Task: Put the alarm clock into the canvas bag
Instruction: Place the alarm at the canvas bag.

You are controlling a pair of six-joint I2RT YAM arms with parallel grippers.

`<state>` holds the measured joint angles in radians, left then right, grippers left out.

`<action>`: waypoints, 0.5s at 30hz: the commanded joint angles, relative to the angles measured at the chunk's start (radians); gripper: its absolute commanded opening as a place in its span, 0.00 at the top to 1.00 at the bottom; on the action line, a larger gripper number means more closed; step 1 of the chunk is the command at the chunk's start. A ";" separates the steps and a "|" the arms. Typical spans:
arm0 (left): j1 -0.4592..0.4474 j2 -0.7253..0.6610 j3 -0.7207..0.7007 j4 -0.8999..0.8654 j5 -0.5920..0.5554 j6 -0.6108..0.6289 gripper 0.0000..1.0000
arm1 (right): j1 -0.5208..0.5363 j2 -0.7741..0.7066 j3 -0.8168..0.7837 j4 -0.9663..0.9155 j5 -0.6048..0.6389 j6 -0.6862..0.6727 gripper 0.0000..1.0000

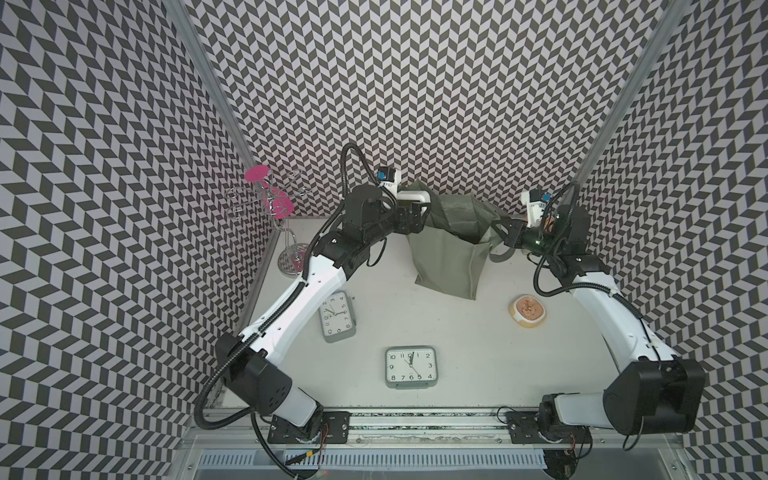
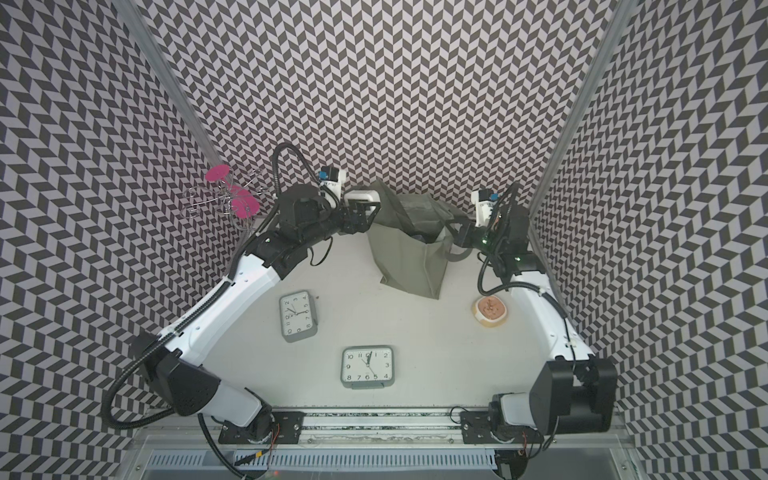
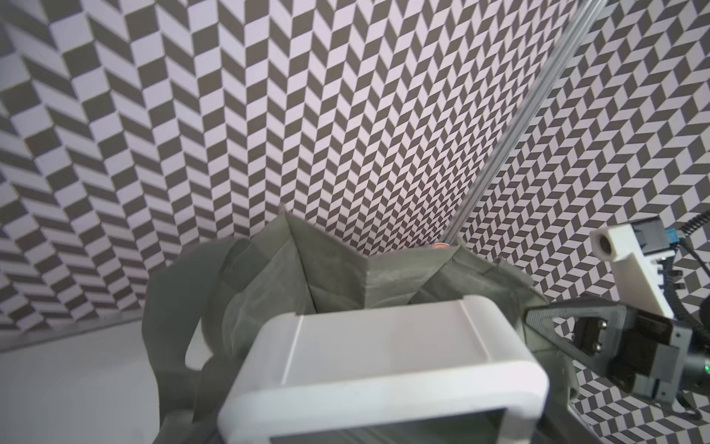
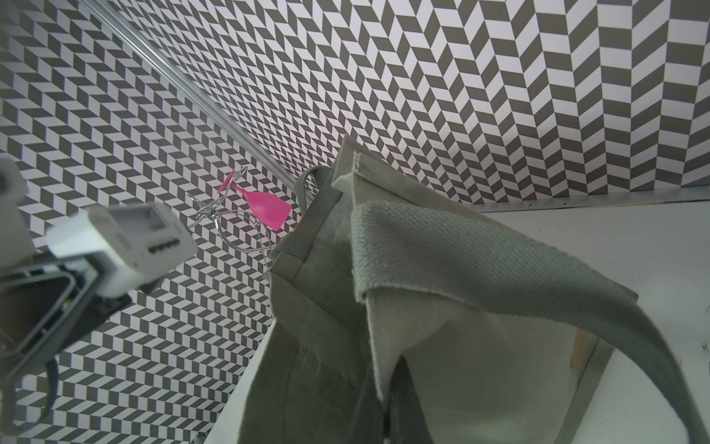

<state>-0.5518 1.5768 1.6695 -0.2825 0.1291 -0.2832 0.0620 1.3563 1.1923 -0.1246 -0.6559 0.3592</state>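
While the right fingers (image 3: 553, 317) pinch together on the right edge of the canvas bag (image 1: 449, 257), upper center of the frame, the left fingers (image 1: 417, 211) clamp a white alarm clock (image 1: 415, 194) raised at the bag's left rim. A spare clock (image 1: 337, 316) and a second clock (image 1: 410, 368) lie face-up on the table (image 1: 478, 353) below.

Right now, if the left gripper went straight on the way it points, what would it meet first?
The bag. The left gripper holds a clock out front, aimed at the bag's open top, so the clock would reach fabric first; rim or inside, depth is unclear.
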 commanded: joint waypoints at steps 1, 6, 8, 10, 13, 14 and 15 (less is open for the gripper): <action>-0.011 0.081 0.122 0.024 0.080 0.128 0.26 | 0.036 -0.074 0.026 0.228 0.027 -0.049 1.00; -0.011 0.224 0.273 -0.034 0.195 0.218 0.26 | 0.073 -0.051 0.059 0.177 0.067 -0.065 1.00; -0.011 0.281 0.332 -0.086 0.248 0.249 0.27 | 0.080 -0.052 0.057 0.176 0.079 -0.067 1.00; -0.011 0.327 0.366 -0.124 0.274 0.277 0.27 | 0.081 -0.054 0.058 0.178 0.079 -0.064 1.00; -0.013 0.383 0.389 -0.135 0.323 0.330 0.29 | 0.083 -0.056 0.055 0.192 0.056 -0.055 1.00; -0.013 0.401 0.400 -0.140 0.332 0.341 0.30 | 0.084 -0.054 0.053 0.195 0.045 -0.054 1.00; -0.013 0.423 0.420 -0.156 0.341 0.356 0.30 | 0.086 -0.054 0.055 0.194 0.042 -0.052 1.00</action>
<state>-0.5568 1.9697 2.0338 -0.3874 0.3912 -0.0124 0.1345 1.3479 1.1950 -0.1249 -0.5770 0.3141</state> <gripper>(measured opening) 0.889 0.048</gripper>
